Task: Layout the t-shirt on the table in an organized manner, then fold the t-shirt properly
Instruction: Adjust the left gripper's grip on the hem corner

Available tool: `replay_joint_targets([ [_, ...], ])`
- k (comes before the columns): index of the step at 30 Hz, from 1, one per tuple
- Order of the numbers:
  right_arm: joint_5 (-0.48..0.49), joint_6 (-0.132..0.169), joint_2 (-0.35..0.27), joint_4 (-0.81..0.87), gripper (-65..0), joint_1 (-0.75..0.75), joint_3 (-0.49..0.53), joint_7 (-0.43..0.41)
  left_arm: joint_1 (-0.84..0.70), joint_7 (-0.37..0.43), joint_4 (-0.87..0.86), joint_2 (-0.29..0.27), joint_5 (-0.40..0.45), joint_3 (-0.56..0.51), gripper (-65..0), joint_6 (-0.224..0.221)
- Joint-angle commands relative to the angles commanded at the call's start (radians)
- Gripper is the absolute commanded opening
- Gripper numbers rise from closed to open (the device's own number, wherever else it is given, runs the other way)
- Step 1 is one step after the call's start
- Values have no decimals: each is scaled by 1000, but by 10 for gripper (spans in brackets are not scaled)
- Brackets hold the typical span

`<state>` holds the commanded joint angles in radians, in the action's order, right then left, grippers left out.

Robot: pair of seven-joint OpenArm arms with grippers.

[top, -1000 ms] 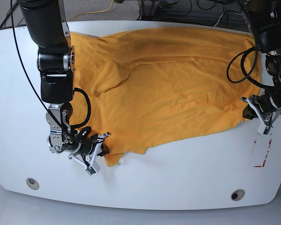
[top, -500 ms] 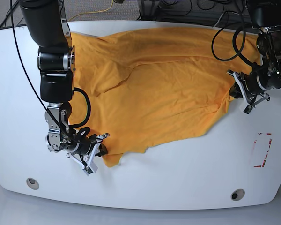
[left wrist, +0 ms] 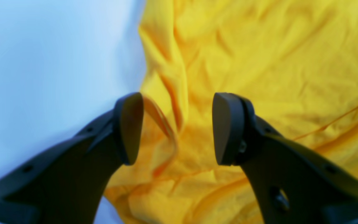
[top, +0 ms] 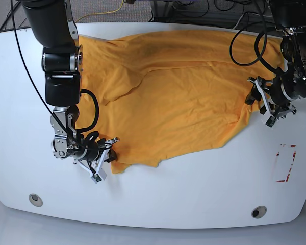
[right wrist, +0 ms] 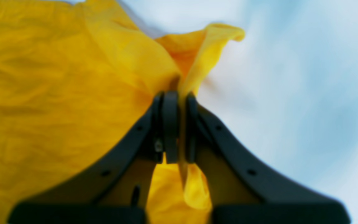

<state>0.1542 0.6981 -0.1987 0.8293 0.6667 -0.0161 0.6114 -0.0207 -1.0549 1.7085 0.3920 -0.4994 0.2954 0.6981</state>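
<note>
The orange-yellow t-shirt (top: pixel 178 92) lies spread and wrinkled over the back half of the white table (top: pixel 194 199). At its front left corner my right gripper (top: pixel 108 158) is shut on the cloth. The right wrist view shows that gripper (right wrist: pixel 179 124) pinching a fold of the t-shirt (right wrist: pixel 57 93), which sticks up past the tips. My left gripper (top: pixel 259 104) stands open at the shirt's right edge. In the left wrist view, that gripper (left wrist: pixel 177 129) has a loose ridge of t-shirt (left wrist: pixel 259 62) between the fingers, with bare table (left wrist: pixel 42 62) to the left.
Two round grommet holes (top: pixel 35 199) (top: pixel 258 212) sit near the front edge. A red rectangular outline (top: pixel 285 163) marks the table at the right. Black cables hang from both arms, and more cables lie behind the table's back edge.
My left gripper has moved from beside the red outline up and inward to the shirt's right edge, and that corner has drawn in. My right gripper has shifted slightly, still holding the front left corner.
</note>
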Motion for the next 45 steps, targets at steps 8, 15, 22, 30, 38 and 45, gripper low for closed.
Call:
replay_joint_targets([
  [8,0,0,0,0,-609,0,0,0,68,0,-158,-48,6,98,-317,0],
  [15,0,0,0,0,-609,0,0,0,121,0,-288,-48,6,101,-317,0],
  [22,0,0,0,0,-609,0,0,0,135,2,-351,-51,2,80,-319,0],
  [30,0,0,0,0,-609,0,0,0,141,2,-353,-51,3,20,-535,0],
  [38,0,0,0,0,-609,0,0,0,144,3,-353,-44,5,21,-593,0],
  [45,0,0,0,0,-609,0,0,0,158,5,-350,-8,5,21,-637,0],
])
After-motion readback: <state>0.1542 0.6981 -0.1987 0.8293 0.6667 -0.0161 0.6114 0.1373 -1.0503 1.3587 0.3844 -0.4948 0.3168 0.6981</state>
